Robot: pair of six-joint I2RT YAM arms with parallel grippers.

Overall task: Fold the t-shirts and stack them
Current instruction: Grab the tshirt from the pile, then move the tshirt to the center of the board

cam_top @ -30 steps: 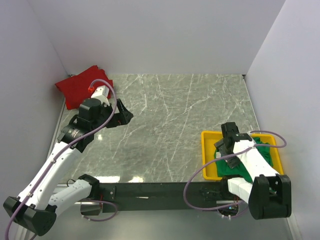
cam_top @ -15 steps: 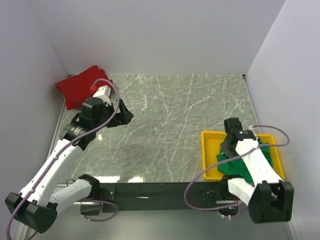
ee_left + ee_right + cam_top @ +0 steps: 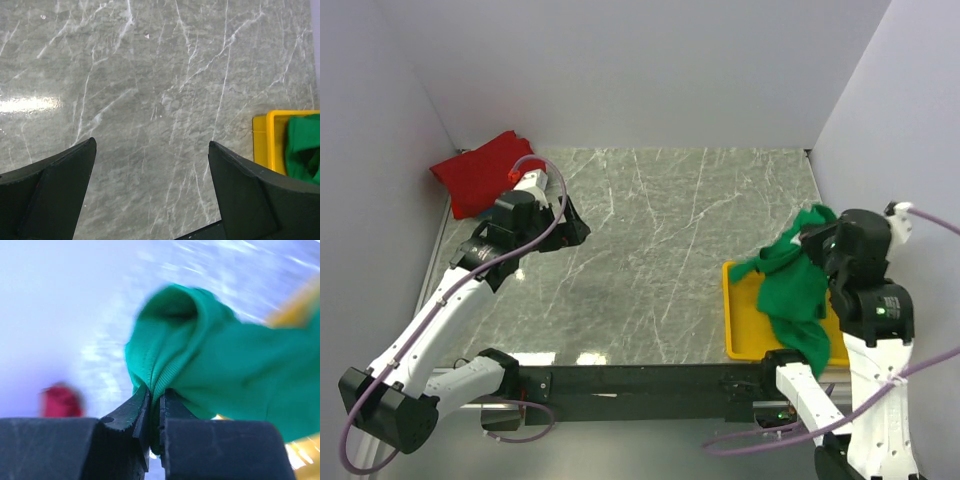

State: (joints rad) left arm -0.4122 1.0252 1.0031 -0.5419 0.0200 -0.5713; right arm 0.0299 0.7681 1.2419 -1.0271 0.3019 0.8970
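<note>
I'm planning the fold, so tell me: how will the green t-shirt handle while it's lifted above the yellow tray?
Likely floppy: the green t-shirt droops in loose folds from the right gripper down toward the yellow tray. Probably light, since a thin pinch of fabric carries it. It may swing or bunch rather than hang flat.

The top camera looks down on the yellow tray point(image 3: 730, 312) at right. The left wrist camera sees this tray point(image 3: 260, 140) from afar, and the right wrist camera from close.
</note>
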